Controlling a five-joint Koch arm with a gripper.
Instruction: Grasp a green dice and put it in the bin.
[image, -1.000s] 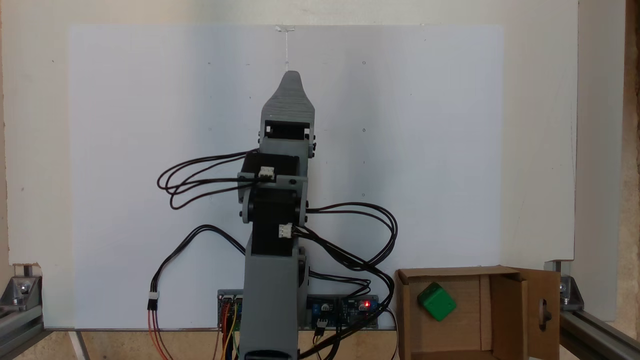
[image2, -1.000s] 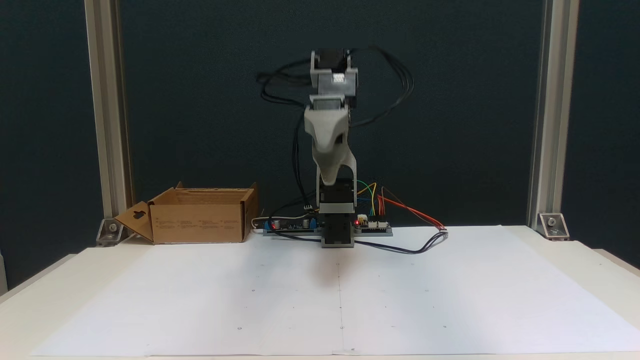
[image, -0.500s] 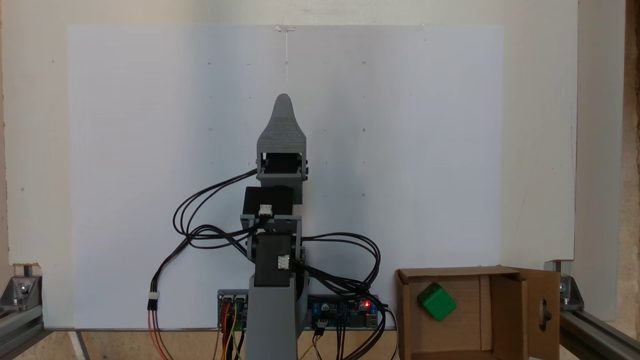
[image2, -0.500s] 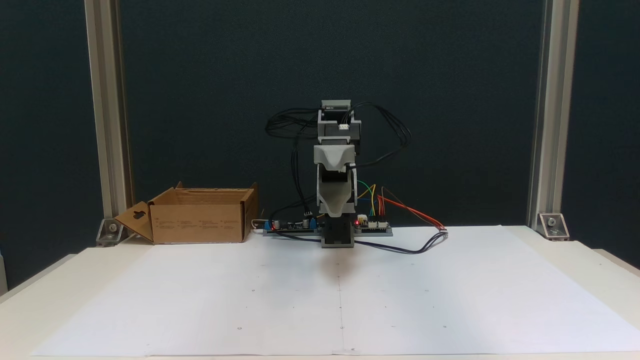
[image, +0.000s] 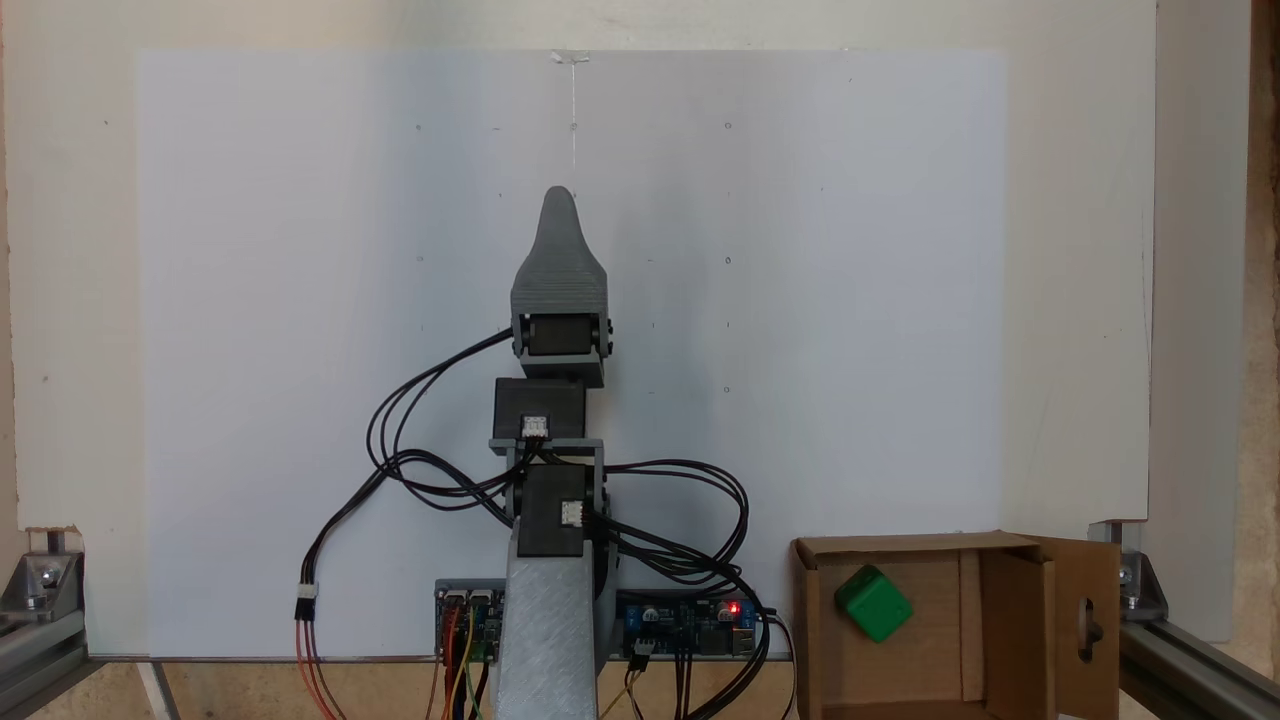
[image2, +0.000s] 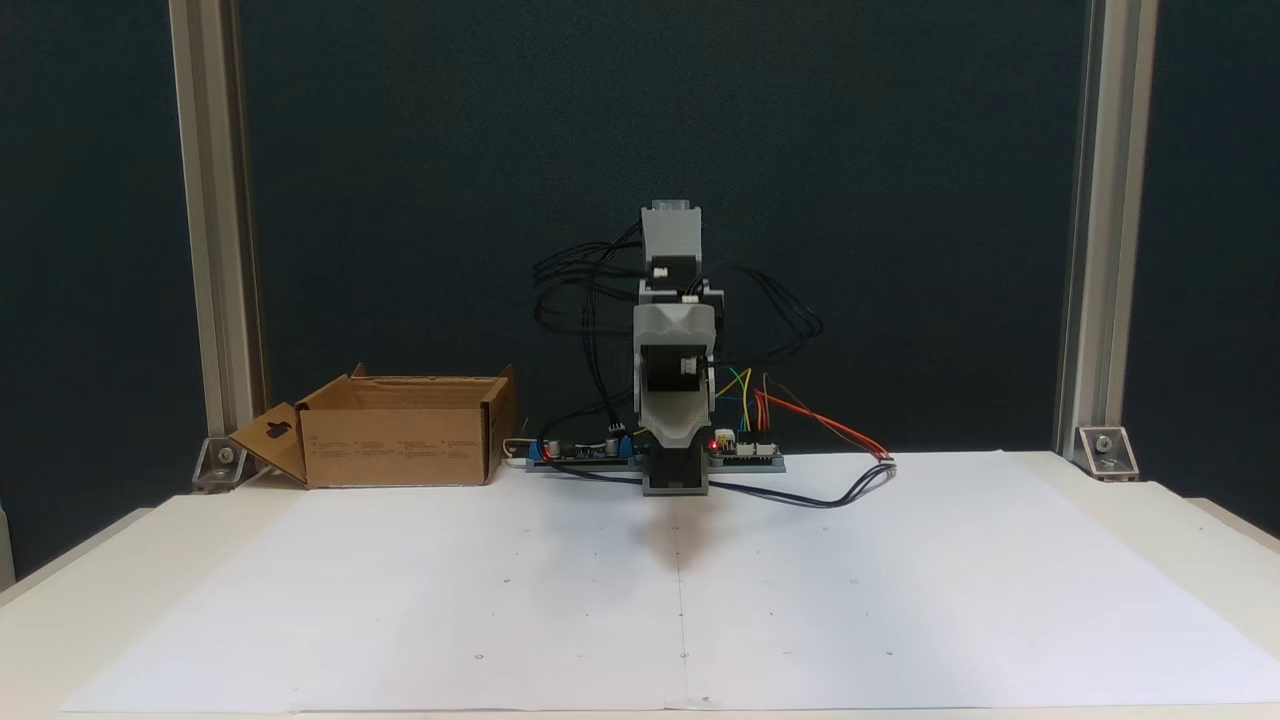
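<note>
tool (image: 558, 196) mid-sheet, green dice (image: 873, 603) in bin (image: 815, 640)

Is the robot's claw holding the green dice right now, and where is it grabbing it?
No, it holds nothing. The green dice lies inside the bin, away from the gripper.

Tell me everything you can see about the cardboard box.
The cardboard box is brown corrugated board, open at the top, with its flaps folded outward. One side flap has a keyhole-shaped cutout. Faint print runs along the wall that faces the front camera. It stands upright on the table beside the arm's base, at the edge of the white paper. A green die lies tilted on its floor. Nothing else touches it.
</note>
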